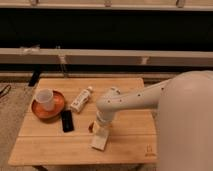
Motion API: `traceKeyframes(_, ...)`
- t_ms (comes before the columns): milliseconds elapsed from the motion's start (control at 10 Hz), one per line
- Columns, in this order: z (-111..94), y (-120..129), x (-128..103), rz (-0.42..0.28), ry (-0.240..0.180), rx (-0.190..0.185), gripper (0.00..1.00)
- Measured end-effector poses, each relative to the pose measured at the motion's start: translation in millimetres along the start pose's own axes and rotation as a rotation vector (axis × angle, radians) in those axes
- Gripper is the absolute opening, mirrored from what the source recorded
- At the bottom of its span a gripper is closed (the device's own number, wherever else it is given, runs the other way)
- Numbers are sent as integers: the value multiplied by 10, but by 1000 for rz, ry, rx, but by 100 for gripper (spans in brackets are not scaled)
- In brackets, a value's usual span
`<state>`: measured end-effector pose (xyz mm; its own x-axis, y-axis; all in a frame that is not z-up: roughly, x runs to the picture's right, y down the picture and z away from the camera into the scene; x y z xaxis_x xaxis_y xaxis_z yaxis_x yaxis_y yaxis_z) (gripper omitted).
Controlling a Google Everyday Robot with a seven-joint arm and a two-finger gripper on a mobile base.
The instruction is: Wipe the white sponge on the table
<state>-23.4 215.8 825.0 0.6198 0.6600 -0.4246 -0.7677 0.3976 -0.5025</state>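
Observation:
The white sponge [99, 140] lies flat on the table [130, 145], near the front edge and a little right of the middle. My gripper [101, 128] points straight down from the white arm and meets the sponge's far end. Its tip hides that end of the sponge. The arm reaches in from the right, its elbow above the middle of the wooden slatted top.
An orange-brown plate [56, 107] holding a white cup [45, 98] stands at the left. A black phone [66, 120] lies beside it, with a white capped bottle [81, 99] behind. A small reddish thing [91, 126] sits just left of the gripper. A long rail runs behind the table.

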Motion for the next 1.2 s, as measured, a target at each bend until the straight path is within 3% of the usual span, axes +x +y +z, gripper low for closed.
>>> traceKeyframes(400,74,56,-50,-24,37,-37,71)
traceKeyframes(600,51,161,-52,-48,79,-53,71)
traceKeyframes(1200,-72,309,120,-48,168,-66,71)
